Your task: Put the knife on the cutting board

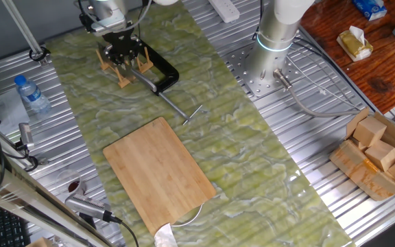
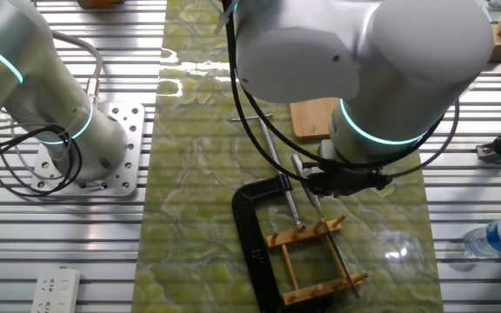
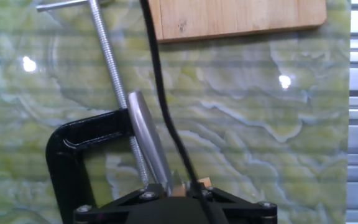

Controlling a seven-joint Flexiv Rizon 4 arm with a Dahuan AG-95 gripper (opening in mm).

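At the bottom of the hand view, the one gripper sits low over one wooden peg rack; whether its fingers are closed on anything cannot be told. One knife rises just above it, its silver handle slanting up and left beside the threaded rod of one black C-clamp. Farther up, at the top edge, lies one cutting board, well apart from the knife.

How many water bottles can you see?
1. The water bottle stands on the metal tabletop beside the green mat, left of the peg rack. Others may be hidden.
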